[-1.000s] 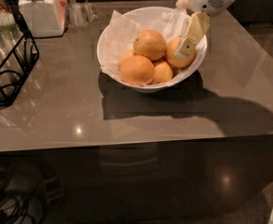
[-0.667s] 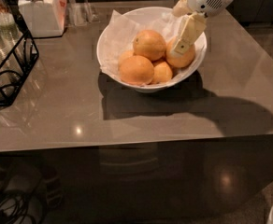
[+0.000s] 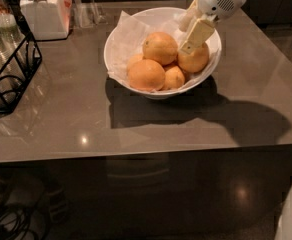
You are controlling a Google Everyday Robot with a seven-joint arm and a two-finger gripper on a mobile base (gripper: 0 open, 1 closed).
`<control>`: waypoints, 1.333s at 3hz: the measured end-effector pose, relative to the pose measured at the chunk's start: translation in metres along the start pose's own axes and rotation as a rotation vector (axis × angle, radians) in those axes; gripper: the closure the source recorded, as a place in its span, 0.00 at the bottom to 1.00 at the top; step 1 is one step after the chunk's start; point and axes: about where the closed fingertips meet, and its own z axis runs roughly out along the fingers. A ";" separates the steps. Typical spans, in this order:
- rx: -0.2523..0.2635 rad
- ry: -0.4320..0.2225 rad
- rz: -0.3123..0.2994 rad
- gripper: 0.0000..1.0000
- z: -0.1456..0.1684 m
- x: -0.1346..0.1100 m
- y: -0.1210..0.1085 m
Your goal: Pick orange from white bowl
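The white bowl, lined with crumpled white paper, stands on the table at centre back. Several oranges lie in it: a large one on top, a large one at the front left, one at the right and smaller ones between them. My gripper comes down from the upper right over the right half of the bowl. Its cream fingers are apart and empty, with the tips between the top orange and the right one, just above them.
A white lidded jar stands at the back left. A black wire rack with bottles is at the left edge. A clear holder is left of the bowl. The table's front edge runs across the middle of the view.
The gripper has come down a little and shifted slightly left. The oranges and the bowl have not moved.
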 end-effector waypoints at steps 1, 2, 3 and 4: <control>-0.015 0.012 0.015 0.17 0.007 0.005 -0.003; -0.026 0.021 0.029 0.10 0.012 0.010 -0.005; -0.032 0.031 0.055 0.11 0.014 0.021 -0.008; -0.038 0.040 0.082 0.11 0.018 0.032 -0.010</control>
